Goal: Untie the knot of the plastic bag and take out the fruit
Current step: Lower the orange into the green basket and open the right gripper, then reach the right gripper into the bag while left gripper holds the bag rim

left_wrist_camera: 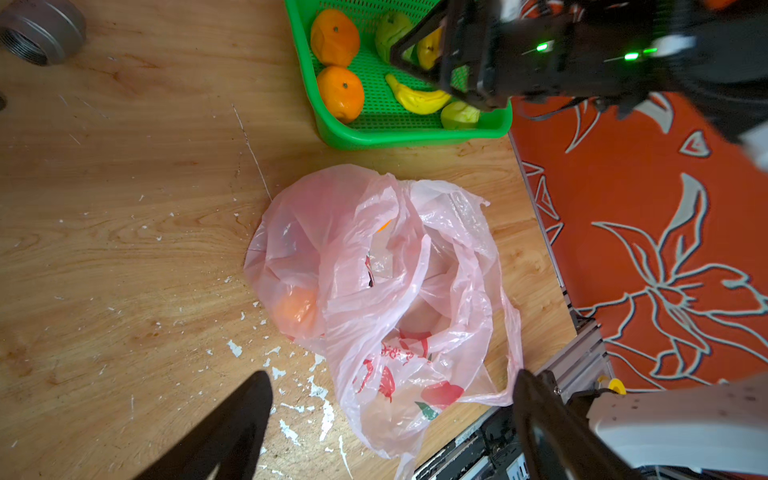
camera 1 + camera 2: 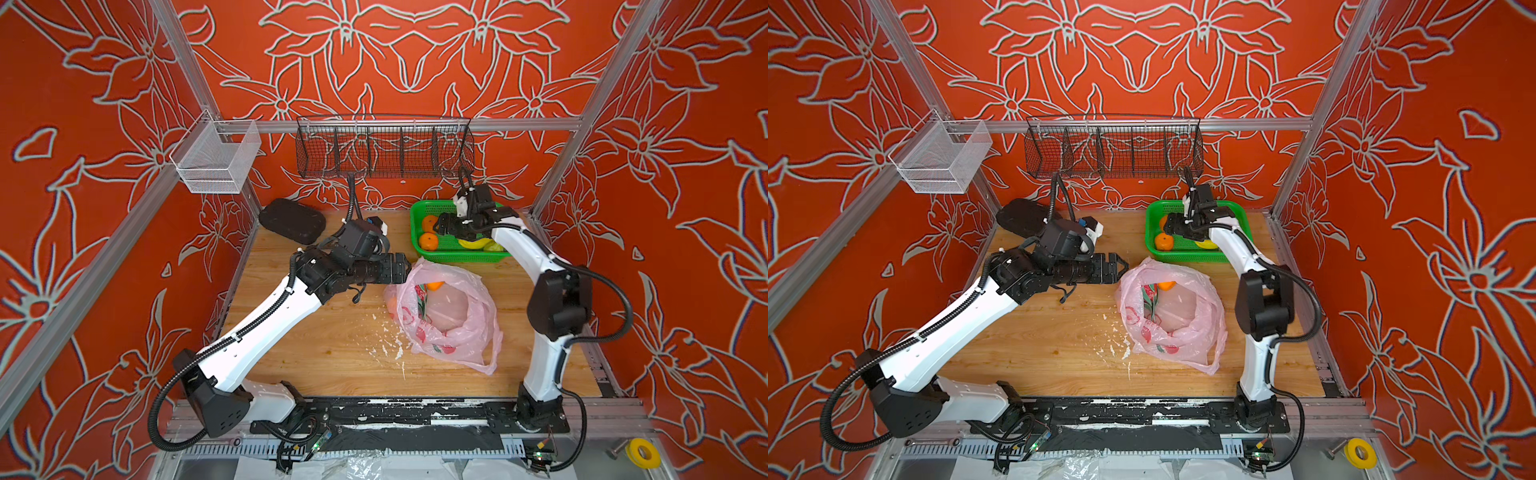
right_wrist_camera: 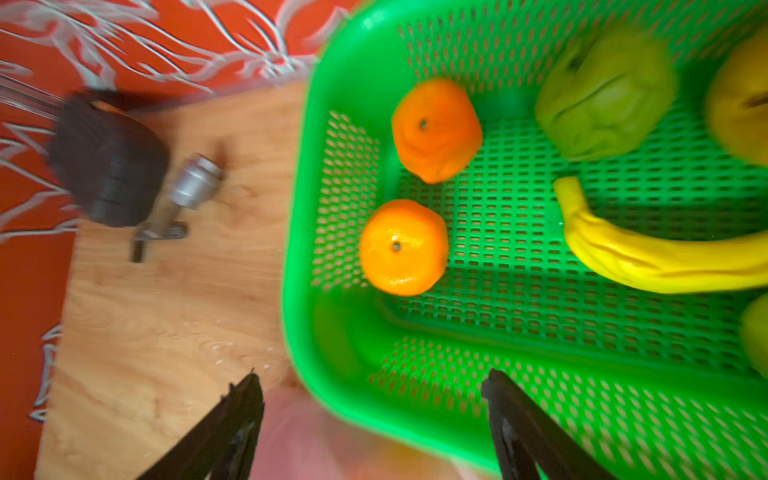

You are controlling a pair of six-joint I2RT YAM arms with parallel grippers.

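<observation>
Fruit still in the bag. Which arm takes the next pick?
Left, probably. The left gripper is open right beside the plastic bag, close to the orange showing in its open mouth. The right gripper, open and empty, hangs over the green basket, farther from the bag.

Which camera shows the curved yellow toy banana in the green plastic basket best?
Left wrist view: the banana lies almost whole and sharp in the basket. Right wrist view shows it larger but cut off; both top views show only a yellow sliver beneath the right arm.
</observation>
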